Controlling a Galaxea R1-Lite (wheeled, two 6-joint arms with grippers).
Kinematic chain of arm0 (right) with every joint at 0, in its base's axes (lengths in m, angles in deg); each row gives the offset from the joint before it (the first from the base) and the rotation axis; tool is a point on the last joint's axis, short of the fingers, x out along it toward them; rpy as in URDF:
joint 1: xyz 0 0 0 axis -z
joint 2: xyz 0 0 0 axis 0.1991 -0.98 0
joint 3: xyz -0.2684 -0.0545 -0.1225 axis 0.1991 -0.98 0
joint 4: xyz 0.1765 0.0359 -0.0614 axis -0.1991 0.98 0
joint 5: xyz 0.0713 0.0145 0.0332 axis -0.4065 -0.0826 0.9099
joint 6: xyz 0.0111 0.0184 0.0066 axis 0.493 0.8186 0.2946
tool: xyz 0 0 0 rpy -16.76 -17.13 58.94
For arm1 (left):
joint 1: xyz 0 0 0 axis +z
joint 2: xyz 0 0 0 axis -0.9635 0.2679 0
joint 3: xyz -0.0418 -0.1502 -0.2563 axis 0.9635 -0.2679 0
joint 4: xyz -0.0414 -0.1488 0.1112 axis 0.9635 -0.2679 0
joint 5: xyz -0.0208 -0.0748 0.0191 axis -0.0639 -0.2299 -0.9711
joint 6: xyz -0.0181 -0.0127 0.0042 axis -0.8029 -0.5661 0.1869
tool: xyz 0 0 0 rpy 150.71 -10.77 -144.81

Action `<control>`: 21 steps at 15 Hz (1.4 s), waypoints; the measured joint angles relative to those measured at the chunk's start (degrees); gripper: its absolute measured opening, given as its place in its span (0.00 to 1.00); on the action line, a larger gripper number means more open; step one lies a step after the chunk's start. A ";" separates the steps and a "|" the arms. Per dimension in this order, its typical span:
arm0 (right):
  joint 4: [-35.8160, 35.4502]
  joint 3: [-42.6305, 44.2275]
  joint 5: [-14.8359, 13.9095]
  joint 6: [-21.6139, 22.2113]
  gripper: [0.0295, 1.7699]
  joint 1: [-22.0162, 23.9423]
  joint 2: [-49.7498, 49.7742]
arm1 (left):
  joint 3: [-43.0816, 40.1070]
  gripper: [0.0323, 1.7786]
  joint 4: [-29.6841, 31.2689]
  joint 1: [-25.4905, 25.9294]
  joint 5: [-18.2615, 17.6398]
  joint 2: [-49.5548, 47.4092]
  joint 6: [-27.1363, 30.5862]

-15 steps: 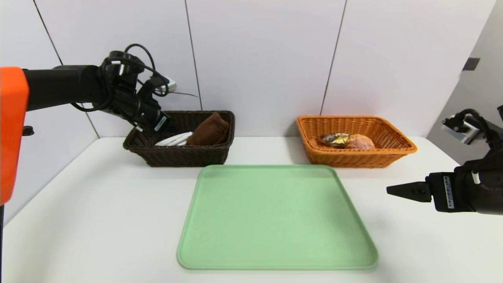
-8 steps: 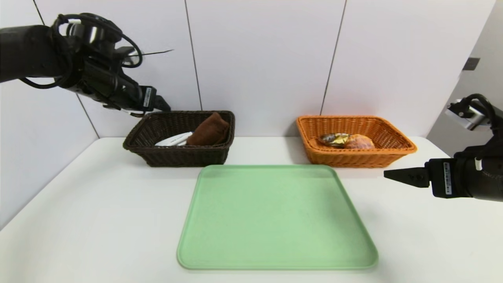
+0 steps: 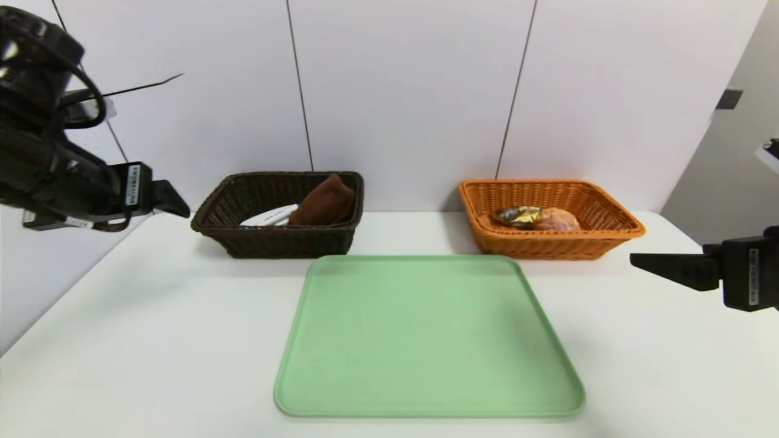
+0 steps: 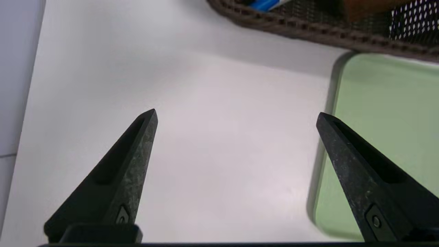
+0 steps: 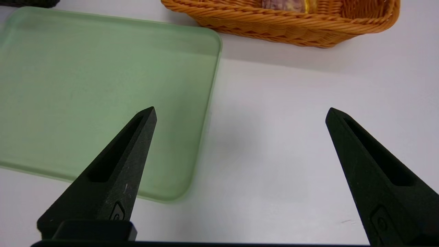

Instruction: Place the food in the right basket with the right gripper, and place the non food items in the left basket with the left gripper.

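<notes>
Left end effector (image 3: 173,201) withdrawn, no legible writing

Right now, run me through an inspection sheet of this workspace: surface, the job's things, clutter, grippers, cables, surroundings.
Surface: white table, with a green tray at its centre, nothing on it.
Job's things: dark brown basket holds a brown towel, a white case and a blue-capped pen; orange basket holds a wrapped chocolate pack and a cream puff.
Clutter: nothing seen.
Grippers: left gripper open, empty, raised left of the dark basket; right gripper open, empty, over the table right of the tray.
Cables: black loops on the left wrist.
Surroundings: white panelled wall behind the baskets.
</notes>
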 joint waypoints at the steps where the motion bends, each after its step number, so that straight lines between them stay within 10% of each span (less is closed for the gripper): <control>1: 0.06 -0.41 -0.33 -0.48 0.96 0.00 1.77 | -3.50 0.93 0.00 -0.02 0.13 -4.18 -0.05; 21: 0.69 -22.21 -2.72 -8.68 0.96 10.69 34.82 | -40.80 0.95 0.06 -0.41 -0.09 -54.71 6.12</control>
